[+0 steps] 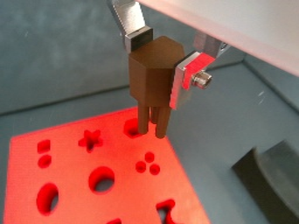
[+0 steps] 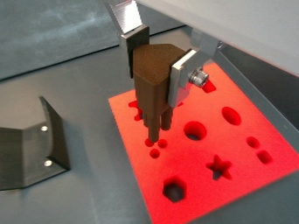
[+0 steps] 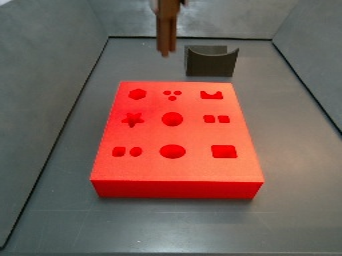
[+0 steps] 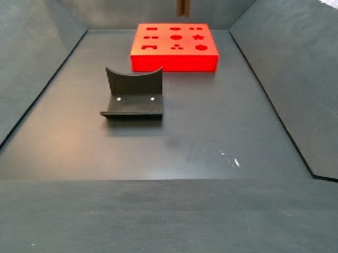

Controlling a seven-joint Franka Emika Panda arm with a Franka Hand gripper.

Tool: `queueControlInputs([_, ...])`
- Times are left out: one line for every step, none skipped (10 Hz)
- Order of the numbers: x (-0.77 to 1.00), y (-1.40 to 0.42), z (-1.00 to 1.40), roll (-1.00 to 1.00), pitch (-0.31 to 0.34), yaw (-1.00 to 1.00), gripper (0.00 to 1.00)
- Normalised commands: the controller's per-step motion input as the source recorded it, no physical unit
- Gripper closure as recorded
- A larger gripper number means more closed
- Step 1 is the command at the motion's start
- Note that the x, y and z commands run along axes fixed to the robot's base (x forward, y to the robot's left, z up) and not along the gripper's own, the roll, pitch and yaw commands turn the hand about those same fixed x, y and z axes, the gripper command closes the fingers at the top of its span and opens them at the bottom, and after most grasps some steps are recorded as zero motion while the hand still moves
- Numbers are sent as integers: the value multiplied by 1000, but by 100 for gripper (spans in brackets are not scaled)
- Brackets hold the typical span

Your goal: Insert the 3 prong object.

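My gripper (image 1: 163,57) is shut on the 3 prong object (image 1: 152,83), a dark reddish-brown peg held upright with its thin prongs pointing down. Both wrist views show it, with the silver fingers (image 2: 135,42) clamped on its sides (image 2: 152,87). The prongs hang in the air above the red block (image 1: 70,188), over its far part near the star-shaped hole (image 1: 91,138) and the three-hole cluster (image 1: 146,162). In a side view the peg (image 3: 167,25) is high above the block (image 3: 174,165), whose three small holes (image 3: 173,95) lie in the far row.
The dark fixture (image 3: 209,60) stands on the floor beyond the block; it also shows in a side view (image 4: 133,94) and in a wrist view (image 2: 30,153). Grey walls enclose the floor. The block has several other shaped holes.
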Motion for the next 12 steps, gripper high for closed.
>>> queueControlInputs([191,111,-474,-239,-234,286,100])
queueControlInputs([91,31,-314,-46,-169,197,100])
queueControlInputs([0,0,-120,34,-37,89,100])
queueControlInputs([140,-6,-226,46,-76,71,100])
queueControlInputs([206,-69,-249,79,-100,77,100])
queueControlInputs([271,-77,-243,121,-67,60,100])
queueControlInputs([340,-97,-277,146,-53,46,100])
queueControlInputs([354,0,-283,210,-41,54,100])
queueControlInputs([80,0,-243,269,0,54,100])
queueControlInputs([-86,0,-263,237,0,0,100])
queueControlInputs([-157,0,-300,249,0,0,100])
queueControlInputs([-291,-3,-300,120,0,0,100])
